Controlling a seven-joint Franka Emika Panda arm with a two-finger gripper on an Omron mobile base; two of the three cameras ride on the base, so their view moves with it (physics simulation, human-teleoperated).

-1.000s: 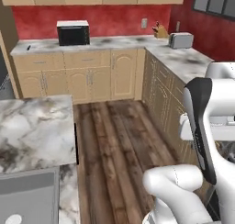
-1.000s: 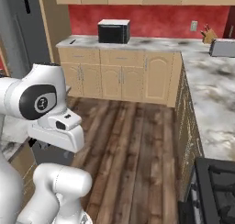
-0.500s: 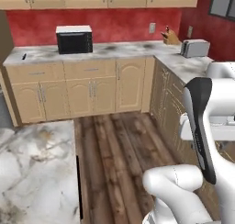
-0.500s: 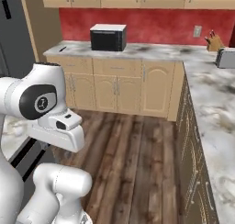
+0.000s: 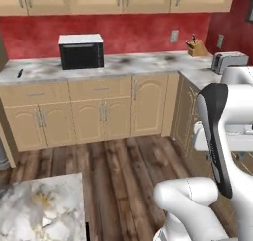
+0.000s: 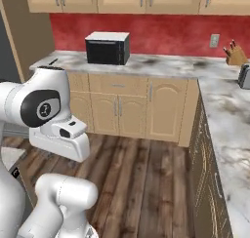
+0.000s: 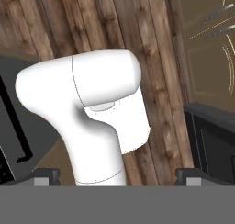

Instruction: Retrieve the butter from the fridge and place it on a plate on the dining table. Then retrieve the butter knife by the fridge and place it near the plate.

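Butter knife [image 5: 20, 73] on counter; fingers [image 7: 46, 176] wide, empty.

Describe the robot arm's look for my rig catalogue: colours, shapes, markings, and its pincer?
The arm is built of glossy white, rounded tubular links. One joint shows a dark round cap with a small pale marking. In the left base view a dark stripe runs down a white link. The pincer has two small, dark grey, blocky finger tips. No loose cables are visible.
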